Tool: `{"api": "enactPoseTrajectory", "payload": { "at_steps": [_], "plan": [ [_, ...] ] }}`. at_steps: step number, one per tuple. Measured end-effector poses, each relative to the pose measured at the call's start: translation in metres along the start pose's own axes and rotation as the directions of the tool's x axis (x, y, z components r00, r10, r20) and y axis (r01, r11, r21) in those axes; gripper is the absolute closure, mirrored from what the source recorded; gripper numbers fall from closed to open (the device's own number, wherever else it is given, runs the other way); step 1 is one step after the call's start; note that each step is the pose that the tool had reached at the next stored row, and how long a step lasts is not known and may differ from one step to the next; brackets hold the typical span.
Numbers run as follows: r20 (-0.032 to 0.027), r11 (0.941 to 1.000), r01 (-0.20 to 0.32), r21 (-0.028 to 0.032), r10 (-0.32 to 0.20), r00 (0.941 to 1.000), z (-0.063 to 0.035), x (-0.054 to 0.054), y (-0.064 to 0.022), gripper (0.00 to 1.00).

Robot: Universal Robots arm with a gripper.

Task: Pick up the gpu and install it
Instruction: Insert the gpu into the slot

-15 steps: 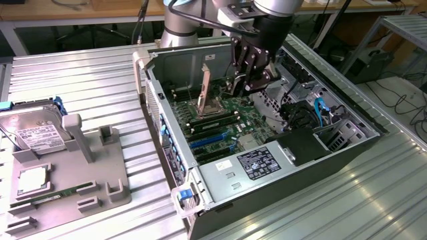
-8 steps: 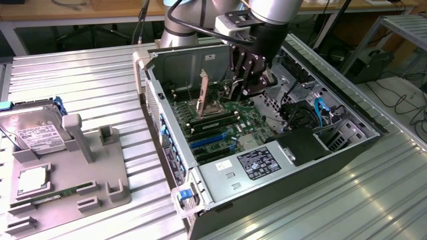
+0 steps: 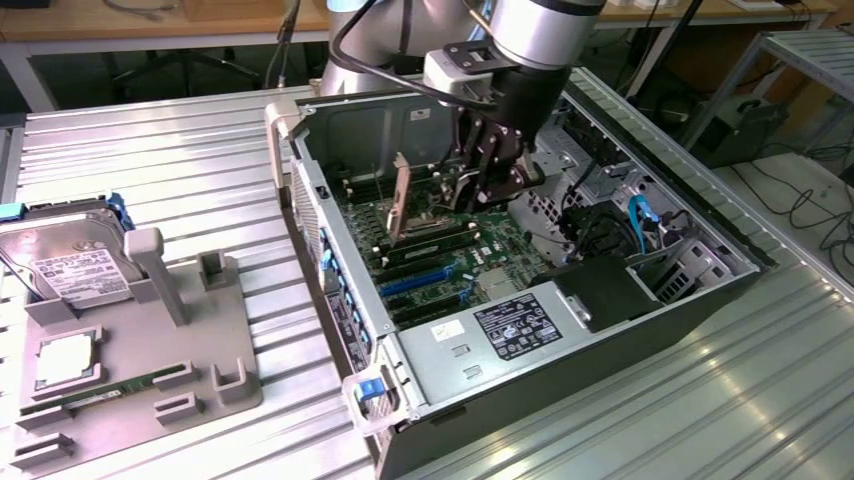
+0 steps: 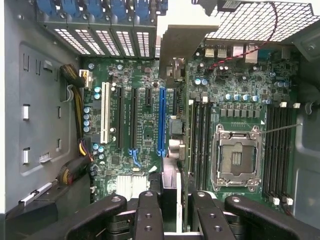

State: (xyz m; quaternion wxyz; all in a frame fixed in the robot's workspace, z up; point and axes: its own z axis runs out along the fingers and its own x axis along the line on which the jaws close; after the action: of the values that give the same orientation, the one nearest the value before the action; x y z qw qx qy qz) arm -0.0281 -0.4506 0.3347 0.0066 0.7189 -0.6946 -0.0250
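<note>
- Nearest, on the exterior view's left, a grey holder (image 3: 200, 350) lies on the ribbed metal table (image 3: 667, 400). It carries a memory stick (image 3: 114, 390), a square processor chip (image 3: 60, 360) and, farther back, a silver hard drive (image 3: 67, 265).
- Just right of the holder lies the open computer case (image 3: 694, 300). Its power supply (image 3: 514, 325), with a dark label, fills the near end.
- Beyond the power supply, the green motherboard (image 3: 494, 240) covers the case floor. It shows a blue expansion slot (image 4: 161, 120), an empty processor socket (image 4: 235, 157) and rows of memory slots (image 4: 277, 145).
- The gripper (image 3: 491, 190) (image 4: 177, 210) reaches down into the case over the board, its fingers (image 4: 148, 210) clenched on the gpu (image 4: 172, 125).
- The gpu stands on edge beside the blue slot. Its silver bracket points at the slotted rear wall of the case (image 4: 100, 40). Whether the gpu is seated in a slot I cannot tell.
- Farthest back, the arm (image 3: 541, 30) rises out of the case, with a wooden bench (image 3: 200, 20) behind it.
</note>
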Motion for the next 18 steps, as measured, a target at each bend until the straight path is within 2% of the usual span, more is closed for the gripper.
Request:
{"api": "enactPoseTrajectory", "payload": {
  "at_steps": [7,18],
  "plan": [
    [0.0003,1.0000,-0.001,-0.0061,0.001,1.0000,0.0050,0.000,-0.0002,0.72],
    [0.0006,1.0000,-0.001,-0.0062,0.001,1.0000,0.0131,0.000,0.0025,0.72]
  ]
}}
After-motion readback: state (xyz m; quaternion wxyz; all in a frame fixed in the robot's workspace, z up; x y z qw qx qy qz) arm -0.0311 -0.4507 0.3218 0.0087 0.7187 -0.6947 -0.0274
